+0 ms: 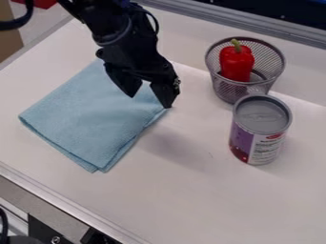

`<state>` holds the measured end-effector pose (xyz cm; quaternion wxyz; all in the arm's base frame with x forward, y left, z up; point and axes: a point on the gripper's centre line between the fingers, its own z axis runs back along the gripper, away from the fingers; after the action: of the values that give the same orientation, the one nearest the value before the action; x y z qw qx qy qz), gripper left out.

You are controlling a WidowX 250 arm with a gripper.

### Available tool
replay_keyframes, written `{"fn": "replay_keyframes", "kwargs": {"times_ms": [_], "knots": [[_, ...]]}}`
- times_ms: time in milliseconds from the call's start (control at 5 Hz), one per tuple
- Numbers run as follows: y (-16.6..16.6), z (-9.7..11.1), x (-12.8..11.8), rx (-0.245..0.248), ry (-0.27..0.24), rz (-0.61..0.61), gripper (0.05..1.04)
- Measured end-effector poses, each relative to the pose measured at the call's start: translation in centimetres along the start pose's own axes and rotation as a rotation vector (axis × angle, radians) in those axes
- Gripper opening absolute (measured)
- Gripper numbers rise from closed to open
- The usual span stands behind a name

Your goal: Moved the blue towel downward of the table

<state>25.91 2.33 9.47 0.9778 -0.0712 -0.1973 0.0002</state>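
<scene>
Towel (92,114) lies slantwise, one corner pointing down the view, long axis unclear; jaws spread apart.

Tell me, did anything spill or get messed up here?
Nothing looks spilled or broken. The can stands upright, and the red pepper sits in the mesh basket. Only the blue towel is uneven: its layers don't quite line up near the bottom corner.
</scene>
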Motion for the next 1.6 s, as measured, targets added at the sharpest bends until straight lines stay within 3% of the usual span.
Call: {"fn": "replay_keyframes", "kwargs": {"times_ms": [200, 600, 800, 1000, 1200, 1400, 1600], "knots": [[0.1, -0.4, -0.5, 0.005, 0.021, 0.009, 0.997], [3.9, -0.7, 0.0, 0.194, -0.015, 0.07, 0.997], [6.0, -0.4, -0.6, 0.198, -0.01, 0.06, 0.945], [7.4, -0.9, -0.8, 0.166, 0.021, 0.056, 0.667], [8.3, -1.6, -1.4, 0.13, 0.096, 0.04, 0.369], [8.5, -2.3, -2.2, 0.107, 0.167, 0.024, 0.155], [8.8, -3.4, -2.5, 0.137, 0.208, 0.091, 0.054]]}}
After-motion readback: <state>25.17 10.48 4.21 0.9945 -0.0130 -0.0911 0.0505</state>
